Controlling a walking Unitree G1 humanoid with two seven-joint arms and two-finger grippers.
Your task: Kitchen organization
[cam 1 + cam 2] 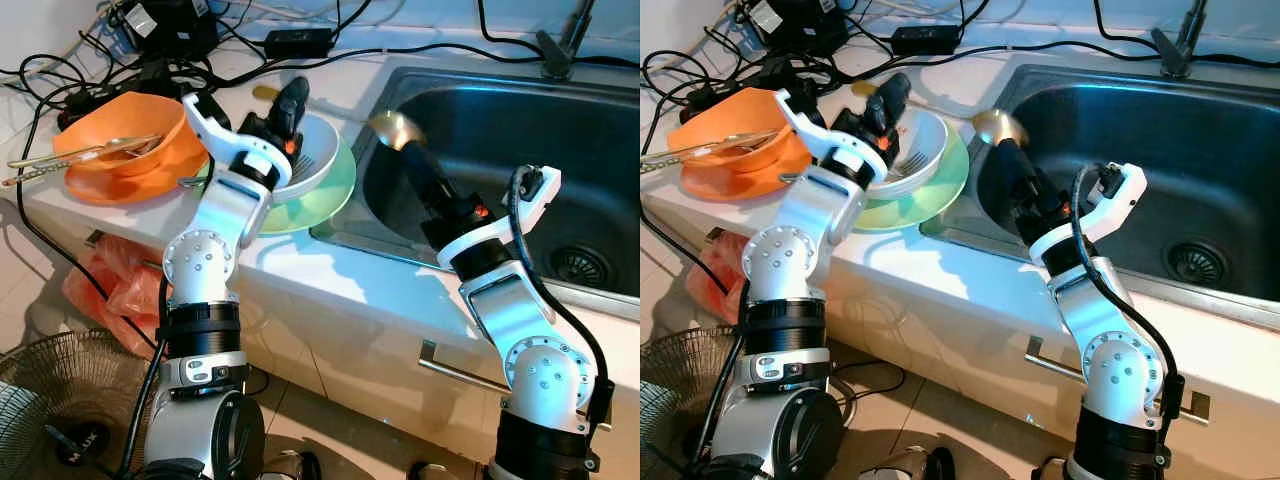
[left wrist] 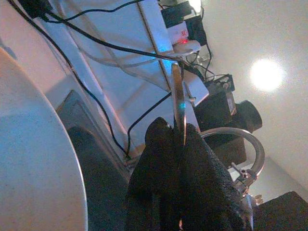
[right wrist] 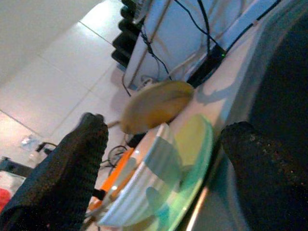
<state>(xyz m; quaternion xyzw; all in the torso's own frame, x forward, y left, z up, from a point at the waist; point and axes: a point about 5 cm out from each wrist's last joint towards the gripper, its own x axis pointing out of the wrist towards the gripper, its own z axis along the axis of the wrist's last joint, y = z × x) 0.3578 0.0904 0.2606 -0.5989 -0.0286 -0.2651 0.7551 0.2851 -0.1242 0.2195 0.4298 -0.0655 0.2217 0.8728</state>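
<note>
Two grippers were at the counter. Right gripper [image 3: 159, 159], fingers spread wide and empty, hung over the steel sink [image 1: 600, 190]. Left gripper [image 1: 292, 100] pinched a thin gold spoon [image 2: 178, 103] above a white bowl [image 1: 315, 165] on a green plate [image 1: 335, 195].

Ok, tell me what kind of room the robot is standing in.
A home kitchen, most likely: a steel sink set in a white counter, with a white bowl on a green plate and an orange bowl beside it.
</note>
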